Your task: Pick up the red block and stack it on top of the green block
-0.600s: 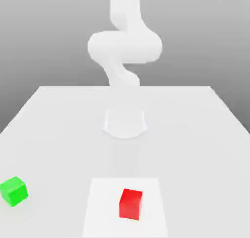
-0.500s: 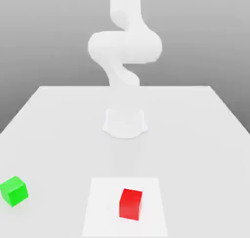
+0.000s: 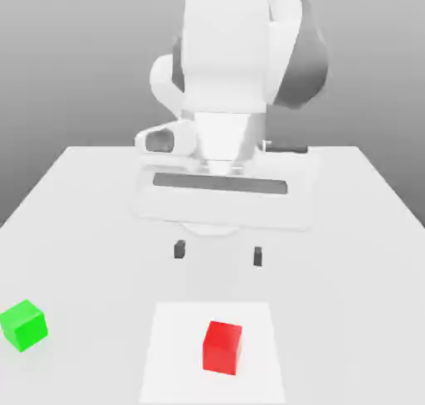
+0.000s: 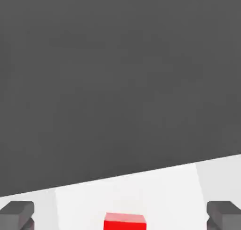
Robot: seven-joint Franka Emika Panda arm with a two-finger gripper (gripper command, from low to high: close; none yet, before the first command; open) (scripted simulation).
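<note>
The red block (image 3: 222,346) is a small cube on a white square patch (image 3: 174,362) near the table's front edge; the hand view catches its top (image 4: 124,221) between the two dark fingertips (image 4: 17,214). The green block (image 3: 23,324) sits apart from it at the exterior view's far left. My gripper (image 3: 218,253) hangs open above the table, behind and above the red block, its two small dark fingertips (image 3: 179,249) spread wide with nothing between them.
The white table (image 3: 349,229) stretches back to the arm's round base. The arm's bulky white body (image 3: 232,80) rises over the middle of the table. Beyond the table's edge the hand view has dark floor (image 4: 117,83).
The arm has swung forward and down: the hand and its open fingers now hang over the middle of the table, where only the base and upper arm stood before. Both blocks stay put.
</note>
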